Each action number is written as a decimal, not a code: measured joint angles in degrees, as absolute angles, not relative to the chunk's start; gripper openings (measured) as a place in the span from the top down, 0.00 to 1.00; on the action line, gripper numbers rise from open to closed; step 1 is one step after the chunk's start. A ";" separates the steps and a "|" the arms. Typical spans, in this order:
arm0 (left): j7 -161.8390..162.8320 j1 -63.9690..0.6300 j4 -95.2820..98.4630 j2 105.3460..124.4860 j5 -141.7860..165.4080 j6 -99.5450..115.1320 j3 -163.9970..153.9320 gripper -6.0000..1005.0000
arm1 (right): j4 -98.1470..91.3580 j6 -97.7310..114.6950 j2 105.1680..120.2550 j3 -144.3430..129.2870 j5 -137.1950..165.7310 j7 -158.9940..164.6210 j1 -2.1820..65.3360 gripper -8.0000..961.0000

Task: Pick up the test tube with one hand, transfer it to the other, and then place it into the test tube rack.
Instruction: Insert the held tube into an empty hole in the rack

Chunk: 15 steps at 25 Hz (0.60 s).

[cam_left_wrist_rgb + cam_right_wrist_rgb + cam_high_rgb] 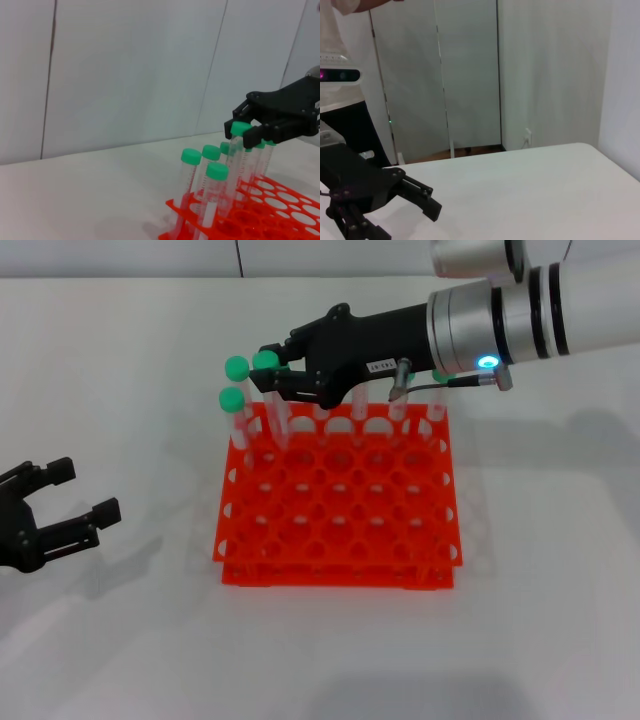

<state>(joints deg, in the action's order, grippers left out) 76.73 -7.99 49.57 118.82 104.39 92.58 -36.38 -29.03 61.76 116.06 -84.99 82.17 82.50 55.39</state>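
**Tube half-seated at the rack's far left corner, with neighbours crowding it**

The jaws of the left gripper (70, 502) are spread and hold nothing; it sits low over the white bench (120, 370), well apart from the rack and out of the action. The jaws of the right gripper (272, 373), the one with the small white label, are clenched on the test tube (275, 410) just under its green cap, above the far left corner of the test tube rack (340, 500).

Going left to right, the first hazard is the 2 capped tubes (238, 405) already standing just beside the held one. The left wrist view shows these neighbours (207, 190) leaning at slightly different angles, close to the held tube (236, 155). A sideways drift of the right gripper (250, 131) could knock them or lever them in their holes.

Next, the tube itself looks tilted, not plumb. Its lower end seems to be inside the grid, but whether it has reached the lower tier cannot be told. If released like this it may stay leaning.

Further right, the right arm lies close over the capped tubes (400, 405) in the back row, so a careless withdrawal could brush them.
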 joint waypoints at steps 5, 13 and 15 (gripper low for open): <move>76.73 -8.21 49.50 118.82 104.39 92.50 -36.39 0.12 | -28.98 61.49 116.09 -85.53 82.05 82.72 54.85 0.72; 76.73 -8.39 49.48 118.82 104.38 92.45 -36.38 0.12 | -28.22 61.47 116.18 -85.52 81.85 82.71 54.53 0.72; 76.73 -8.44 49.48 118.83 104.37 92.43 -36.39 0.12 | -28.21 61.47 116.19 -85.52 81.83 82.71 54.49 0.72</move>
